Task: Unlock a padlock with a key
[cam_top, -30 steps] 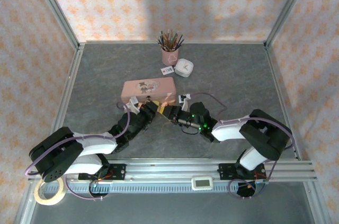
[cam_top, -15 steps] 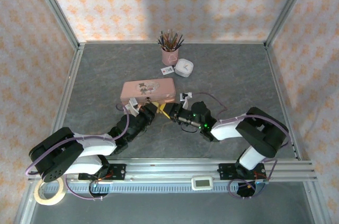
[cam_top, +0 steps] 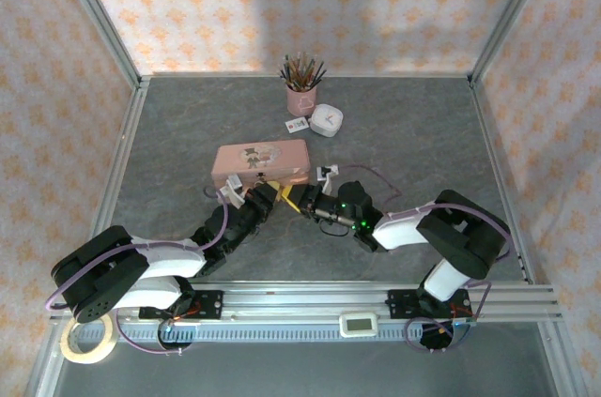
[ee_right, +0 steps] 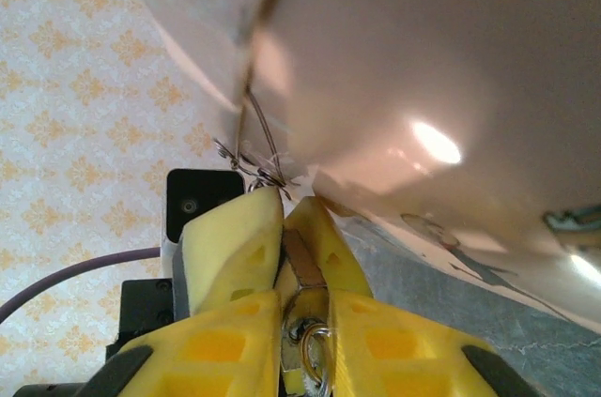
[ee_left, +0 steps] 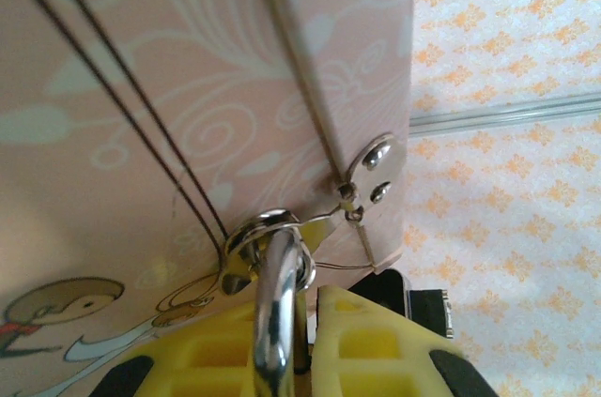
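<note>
Key brought to the padlock: insertion step.
Left claw [ee_left: 293,345] clamps the padlock [ee_left: 272,284] shackle at the pink tin [cam_top: 235,167], frame centre; right claw [ee_right: 285,228] pinches the key [ee_right: 299,275]. Next, likely: align, insert, turn.

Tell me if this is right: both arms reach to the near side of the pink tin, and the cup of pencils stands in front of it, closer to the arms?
No. In the top external view the cup of pencils stands behind the pink tin, farther from the arms. The rest holds: the left gripper and right gripper meet at the tin's near side.
</note>
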Motion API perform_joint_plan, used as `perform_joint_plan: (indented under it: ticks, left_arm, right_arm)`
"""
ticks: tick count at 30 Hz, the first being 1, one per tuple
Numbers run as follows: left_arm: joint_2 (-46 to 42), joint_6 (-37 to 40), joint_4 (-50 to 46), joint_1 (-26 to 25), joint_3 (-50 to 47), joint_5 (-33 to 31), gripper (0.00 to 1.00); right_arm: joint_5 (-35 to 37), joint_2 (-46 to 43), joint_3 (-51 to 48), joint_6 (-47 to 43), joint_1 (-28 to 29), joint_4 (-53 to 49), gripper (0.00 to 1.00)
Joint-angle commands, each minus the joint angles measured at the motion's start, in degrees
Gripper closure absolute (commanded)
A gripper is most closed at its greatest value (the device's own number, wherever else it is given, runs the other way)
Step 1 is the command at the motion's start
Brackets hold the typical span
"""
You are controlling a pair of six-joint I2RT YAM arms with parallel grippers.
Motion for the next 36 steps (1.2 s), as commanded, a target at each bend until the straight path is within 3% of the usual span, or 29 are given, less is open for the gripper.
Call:
perform_joint_plan:
  ticks: [1, 4, 13, 15, 19, 22, 25, 28, 32, 36]
  left_arm:
    - [-0.8, 0.0, 7.4, -0.4, 0.2, -2.1, 1.00]
    - [-0.4, -0.3, 8.2, -0.5, 0.0, -2.1, 1.00]
    - [-0.3, 0.2, 8.1, -0.5, 0.3, -1.9, 1.00]
    - [0.0, 1.8, 8.7, -0.6, 0.1, -1.8, 1.00]
    - [2.0, 10.0, 19.7, -0.4, -3.8, -0.1, 1.00]
    - [5.5, 17.3, 30.5, -0.3, -6.8, 2.5, 1.00]
    - [11.4, 23.8, 42.7, -0.3, -8.2, 6.2, 1.00]
    - [14.2, 26.9, 43.6, 0.0, -5.4, 10.5, 1.00]
    - [16.0, 32.6, 43.6, -0.2, -3.4, 10.1, 1.00]
    - [17.8, 35.6, 43.7, 0.0, -2.4, 9.0, 1.00]
  right_arm:
    - [-1.1, 0.9, 1.3, 0.1, 0.5, 2.5, 0.77]
    - [-1.1, 1.2, 1.3, 0.3, 0.6, 2.5, 0.74]
    - [-0.8, 1.2, 0.6, 2.0, 0.5, 5.3, 1.00]
    - [-1.3, 1.2, 0.4, 4.8, 0.1, 6.6, 1.00]
    - [-5.1, -0.6, 1.0, 11.9, -2.3, 9.2, 1.00]
    - [-8.9, -4.7, 4.7, 14.2, -5.5, -0.2, 1.00]
    - [-14.5, -5.4, 7.5, 22.8, -9.0, 2.3, 1.00]
    - [-16.9, -3.6, 10.4, 34.8, -10.1, 11.1, 1.00]
    - [-14.2, 0.4, 11.8, 51.7, -10.1, 25.7, 1.00]
    - [-12.5, 1.7, 11.6, 55.1, -10.0, 28.0, 1.00]
